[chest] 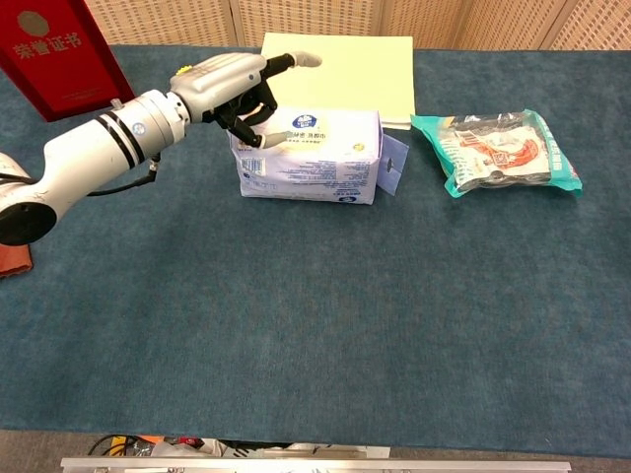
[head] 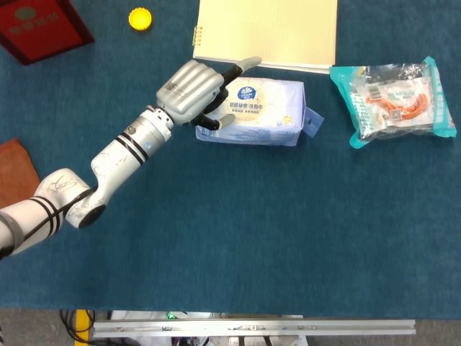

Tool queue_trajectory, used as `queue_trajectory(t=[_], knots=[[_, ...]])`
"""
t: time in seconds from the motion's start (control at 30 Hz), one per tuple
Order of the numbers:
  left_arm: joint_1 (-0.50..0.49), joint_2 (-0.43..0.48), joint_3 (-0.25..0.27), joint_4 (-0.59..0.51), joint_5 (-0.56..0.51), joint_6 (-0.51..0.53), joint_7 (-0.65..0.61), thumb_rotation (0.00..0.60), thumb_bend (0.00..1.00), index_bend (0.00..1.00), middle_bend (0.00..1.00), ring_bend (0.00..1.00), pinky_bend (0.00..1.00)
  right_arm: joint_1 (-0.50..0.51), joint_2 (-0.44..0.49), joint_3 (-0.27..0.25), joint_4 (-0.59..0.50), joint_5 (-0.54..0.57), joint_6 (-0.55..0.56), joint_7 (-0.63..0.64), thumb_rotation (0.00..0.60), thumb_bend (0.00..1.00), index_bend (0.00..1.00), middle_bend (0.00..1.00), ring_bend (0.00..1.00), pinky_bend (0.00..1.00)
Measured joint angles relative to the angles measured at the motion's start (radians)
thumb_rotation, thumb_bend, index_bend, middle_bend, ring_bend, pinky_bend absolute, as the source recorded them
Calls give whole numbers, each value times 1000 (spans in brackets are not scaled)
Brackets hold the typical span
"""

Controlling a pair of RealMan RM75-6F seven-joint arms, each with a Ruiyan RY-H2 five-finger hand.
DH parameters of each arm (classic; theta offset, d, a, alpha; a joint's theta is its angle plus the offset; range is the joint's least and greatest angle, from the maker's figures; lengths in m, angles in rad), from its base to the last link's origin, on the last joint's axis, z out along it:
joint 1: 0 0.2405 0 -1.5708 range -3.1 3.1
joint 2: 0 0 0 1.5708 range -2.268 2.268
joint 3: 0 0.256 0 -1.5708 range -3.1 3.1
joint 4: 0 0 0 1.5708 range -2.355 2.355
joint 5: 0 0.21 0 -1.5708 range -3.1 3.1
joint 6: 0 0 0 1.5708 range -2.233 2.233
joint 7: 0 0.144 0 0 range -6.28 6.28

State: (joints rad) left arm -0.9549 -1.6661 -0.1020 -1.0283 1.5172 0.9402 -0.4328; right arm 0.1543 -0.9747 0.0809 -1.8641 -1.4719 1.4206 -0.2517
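Note:
A pale blue pack of wet wipes [head: 263, 115] [chest: 315, 158] lies on the blue table cloth, just in front of a yellow notebook. My left hand [head: 193, 94] [chest: 229, 84] hovers at the pack's left end. Its fingers are lifting apart, and one stretches out straight over the pack's top toward the notebook. The thumb stays low by the pack's near left corner. Nothing sits inside the hand. My right hand shows in neither view.
The yellow spiral notebook [head: 266, 32] [chest: 340, 59] lies behind the pack. A teal snack bag [head: 395, 101] [chest: 498, 150] lies to the right. A red booklet [head: 39, 25] [chest: 54, 54] and a yellow bottle cap [head: 140, 19] are at the far left, and a brown object [head: 14, 173] is at the left edge.

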Motion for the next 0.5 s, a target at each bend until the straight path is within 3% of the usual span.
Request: queue_trajectory(t=[0.2, 0.5], knots=[[1, 4, -6, -26, -6, 3, 19, 600, 291, 0, 844, 874, 804, 2, 8, 4, -5, -3, 3, 1, 600, 364, 357, 299, 183, 246], [1, -32, -46, -46, -69, -4, 159, 600, 291, 0, 847, 873, 804, -4, 15, 2, -1, -3, 6, 15, 600, 363, 356, 299, 183, 246]])
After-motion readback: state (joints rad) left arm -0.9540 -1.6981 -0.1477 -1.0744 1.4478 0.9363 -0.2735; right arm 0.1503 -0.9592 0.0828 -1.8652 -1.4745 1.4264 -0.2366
